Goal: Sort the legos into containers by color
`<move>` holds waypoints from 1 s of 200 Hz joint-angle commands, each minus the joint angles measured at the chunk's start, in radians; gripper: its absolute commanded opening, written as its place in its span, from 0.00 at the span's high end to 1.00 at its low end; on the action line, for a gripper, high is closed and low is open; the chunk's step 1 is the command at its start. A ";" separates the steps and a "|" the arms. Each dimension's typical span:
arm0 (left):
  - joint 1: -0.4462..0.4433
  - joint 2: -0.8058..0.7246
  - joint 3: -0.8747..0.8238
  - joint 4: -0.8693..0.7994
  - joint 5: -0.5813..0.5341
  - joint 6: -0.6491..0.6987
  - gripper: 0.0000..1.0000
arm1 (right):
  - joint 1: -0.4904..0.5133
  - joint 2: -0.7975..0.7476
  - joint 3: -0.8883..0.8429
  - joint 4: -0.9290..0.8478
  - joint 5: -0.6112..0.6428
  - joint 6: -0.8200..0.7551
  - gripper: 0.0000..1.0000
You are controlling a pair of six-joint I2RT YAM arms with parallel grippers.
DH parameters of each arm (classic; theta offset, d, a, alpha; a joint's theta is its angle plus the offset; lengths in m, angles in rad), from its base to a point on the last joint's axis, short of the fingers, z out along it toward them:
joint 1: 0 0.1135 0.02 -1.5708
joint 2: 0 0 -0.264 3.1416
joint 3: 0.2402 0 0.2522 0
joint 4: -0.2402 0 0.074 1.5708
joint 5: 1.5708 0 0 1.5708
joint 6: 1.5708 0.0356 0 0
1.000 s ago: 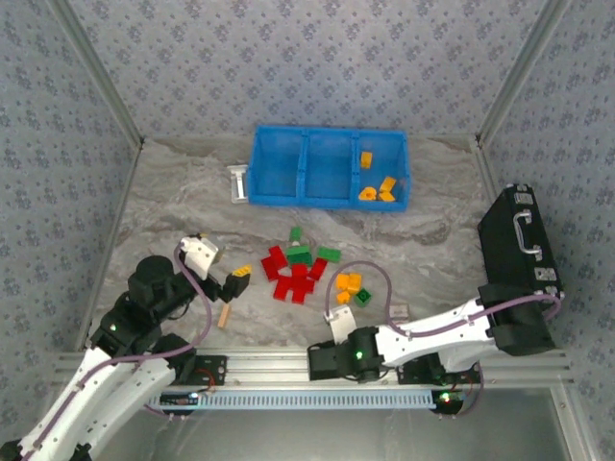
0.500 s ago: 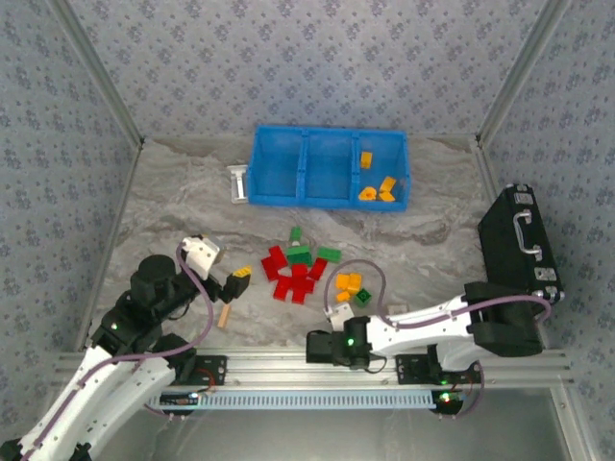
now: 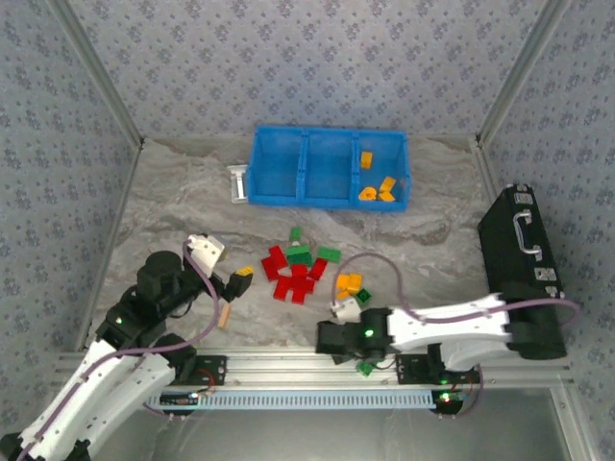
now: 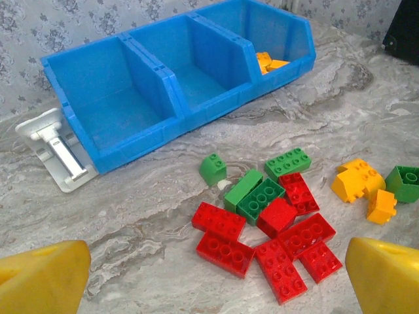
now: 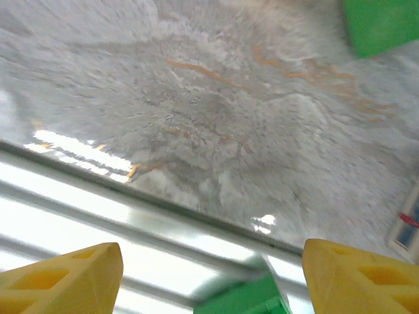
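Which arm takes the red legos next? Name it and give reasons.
Left. The left tool is open and faces the red legos, with the blue bin beyond. The right tool is down at the near rail, by a green lego.

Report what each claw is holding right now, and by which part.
Nothing is held. The left claw is open and empty. The right claw is open too; a green lego sits between its fingers, touching neither.

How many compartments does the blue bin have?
3: the left compartment, the middle compartment and the right compartment, side by side in the blue bin. None looks hidden.
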 commanded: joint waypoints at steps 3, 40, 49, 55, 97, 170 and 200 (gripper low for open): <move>-0.007 0.008 -0.002 0.005 -0.006 0.001 0.00 | 0.002 -0.193 -0.030 -0.208 -0.007 0.165 0.26; -0.008 0.024 0.000 0.008 -0.002 0.004 0.00 | -0.003 -0.284 -0.131 -0.198 -0.036 0.314 0.28; -0.007 0.027 -0.002 0.010 -0.002 0.007 0.00 | -0.001 -0.269 -0.150 -0.180 -0.054 0.331 0.28; -0.006 0.028 -0.003 0.013 0.000 0.006 0.00 | 0.001 -0.254 -0.162 -0.163 -0.068 0.339 0.29; -0.007 0.063 -0.006 0.027 0.018 0.020 0.00 | 0.024 -0.148 -0.191 -0.023 -0.155 0.368 0.28; -0.007 0.103 -0.005 0.040 0.021 0.030 0.00 | 0.049 -0.177 -0.197 0.035 -0.215 0.435 0.26; -0.007 0.105 -0.006 0.043 0.023 0.034 0.00 | 0.068 -0.073 -0.169 0.032 -0.232 0.432 0.27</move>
